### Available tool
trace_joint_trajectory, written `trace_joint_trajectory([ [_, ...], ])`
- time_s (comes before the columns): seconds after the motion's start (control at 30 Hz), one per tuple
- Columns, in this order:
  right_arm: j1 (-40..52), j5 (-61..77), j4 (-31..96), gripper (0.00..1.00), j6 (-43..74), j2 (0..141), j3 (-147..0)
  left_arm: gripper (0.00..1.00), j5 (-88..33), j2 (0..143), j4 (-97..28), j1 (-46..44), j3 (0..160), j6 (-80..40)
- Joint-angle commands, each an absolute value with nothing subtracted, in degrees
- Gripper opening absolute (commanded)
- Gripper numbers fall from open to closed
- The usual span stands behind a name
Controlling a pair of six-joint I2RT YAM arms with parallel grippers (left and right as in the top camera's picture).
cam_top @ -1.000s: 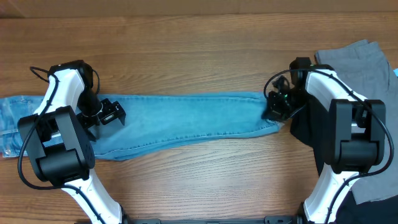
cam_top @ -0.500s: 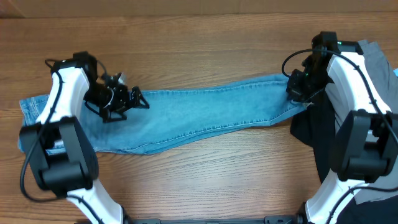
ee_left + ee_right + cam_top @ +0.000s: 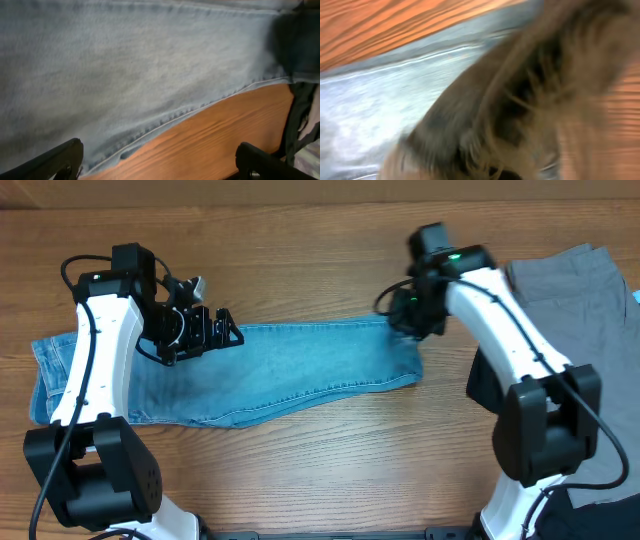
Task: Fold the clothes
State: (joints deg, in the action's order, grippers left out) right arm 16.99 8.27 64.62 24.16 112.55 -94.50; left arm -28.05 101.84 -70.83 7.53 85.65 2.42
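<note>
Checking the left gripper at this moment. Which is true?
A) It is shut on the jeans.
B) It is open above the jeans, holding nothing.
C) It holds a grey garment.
B: the left gripper hangs over the jeans with its fingers spread wide and nothing between them. The left wrist view shows the cloth lying flat below.

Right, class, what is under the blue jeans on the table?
Wooden table shows around the jeans, which lie spread on it. The denim covers the wood directly beneath, so anything else under them cannot be seen.
</note>
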Motion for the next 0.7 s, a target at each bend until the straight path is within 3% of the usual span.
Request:
trace_joint_trajectory([
  [0.0,19.9,8.6,62.9,0.14,28.8,111.2,-95.6,1.0,-25.9,101.8,-71.3,7.7,86.4,1.5],
  [0.27,23.7,8.6,59.8,0.14,31.7,111.2,-94.3,1.0,-24.6,101.8,-71.5,7.7,86.4,1.1],
  [0.43,23.7,12.1,57.8,0.04,33.2,111.3,-92.3,1.0,-24.6,101.8,-71.6,7.7,86.4,1.1],
  [0.67,25.6,19.2,52.6,0.04,33.0,111.4,-89.7,1.0,-24.6,101.8,-71.7,7.7,86.4,1.1],
])
